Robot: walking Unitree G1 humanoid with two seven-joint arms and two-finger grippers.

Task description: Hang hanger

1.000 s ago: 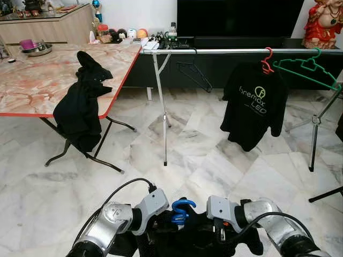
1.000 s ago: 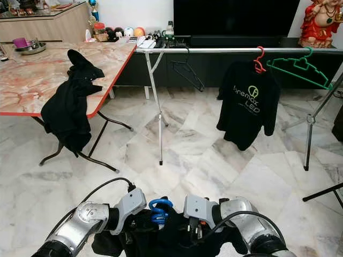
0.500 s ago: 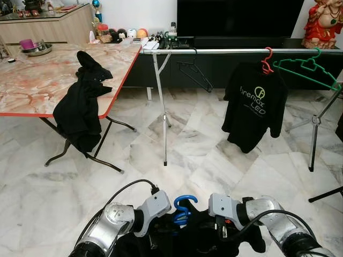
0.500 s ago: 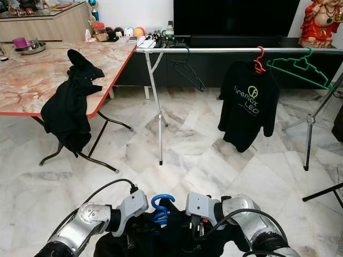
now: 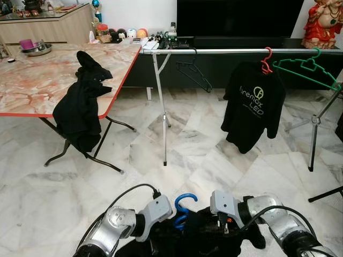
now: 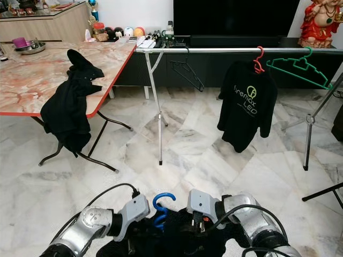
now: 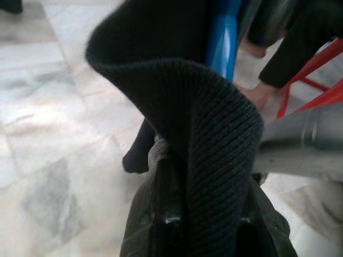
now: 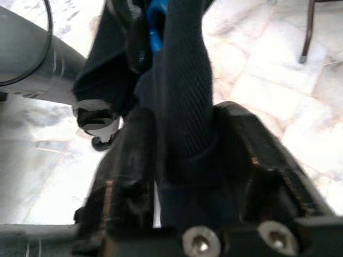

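Note:
A blue hanger (image 5: 182,206) carries a black garment (image 5: 203,238) low in front of me, its hook standing up between my two wrists. My left gripper (image 7: 203,214) is shut on a fold of the garment's knit cloth, with the hanger's blue arm (image 7: 222,37) just beyond. My right gripper (image 8: 187,150) is shut on the dark cloth too, near the blue hanger (image 8: 155,27). Across the floor stands the silver rail (image 5: 225,51), well ahead of both grippers.
On the rail hang a black hanger (image 5: 194,75), a red hanger with a black printed T-shirt (image 5: 253,104) and a green hanger (image 5: 306,67). A marble-top table (image 5: 37,80) at the left has a black garment (image 5: 80,107) draped over its edge. Marble floor lies between.
The blue hook has risen a little between my wrists. The T-shirt on the rail has swung slightly. Both grippers keep their hold.

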